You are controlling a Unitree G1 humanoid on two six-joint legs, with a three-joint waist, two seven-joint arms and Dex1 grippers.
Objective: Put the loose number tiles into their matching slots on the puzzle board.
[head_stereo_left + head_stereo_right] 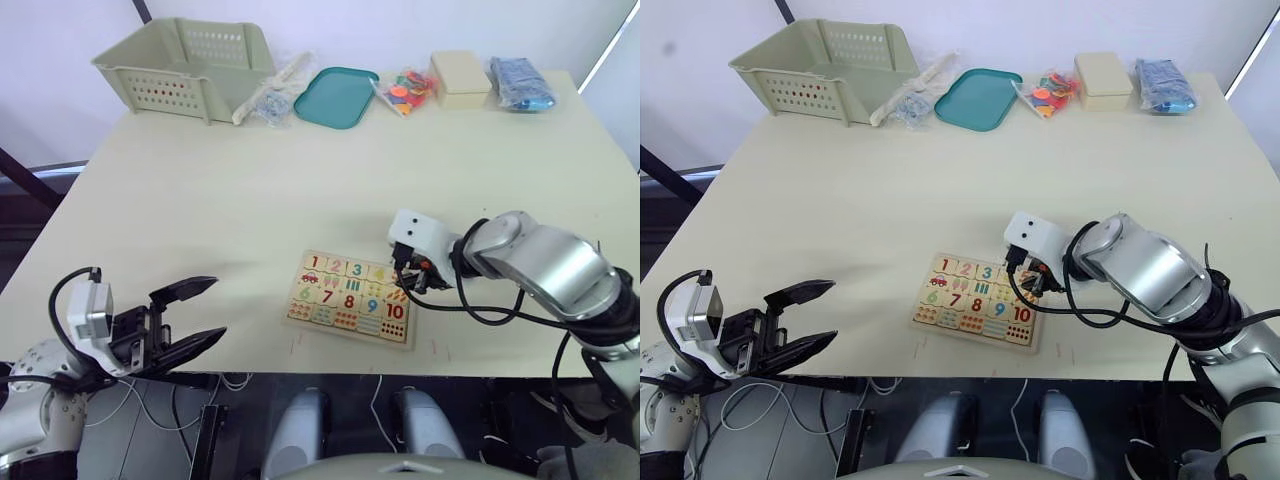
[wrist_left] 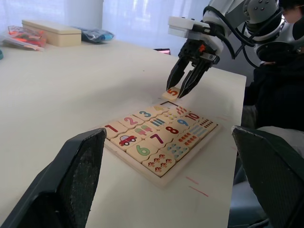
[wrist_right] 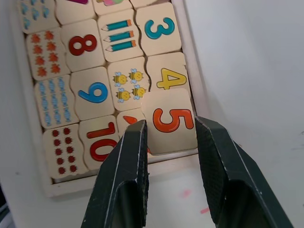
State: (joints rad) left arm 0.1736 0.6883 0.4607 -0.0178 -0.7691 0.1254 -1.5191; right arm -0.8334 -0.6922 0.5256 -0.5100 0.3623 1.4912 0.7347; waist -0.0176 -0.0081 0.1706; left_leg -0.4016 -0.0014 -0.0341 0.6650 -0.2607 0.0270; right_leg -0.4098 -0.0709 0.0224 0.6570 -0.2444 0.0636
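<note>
Right wrist view: pale tile (image 3: 170, 121) with orange 5, between spread right tool (image 3: 172, 130) fingers.

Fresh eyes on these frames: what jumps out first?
The right gripper at the puzzle board's far right corner, fingers straddling the orange 5 tile, which sits tilted over its slot, not yet seated. Tiles 1 to 4 already lie in the board's top row. Next, the left gripper hanging open off the table's near left edge, holding nothing.
</note>
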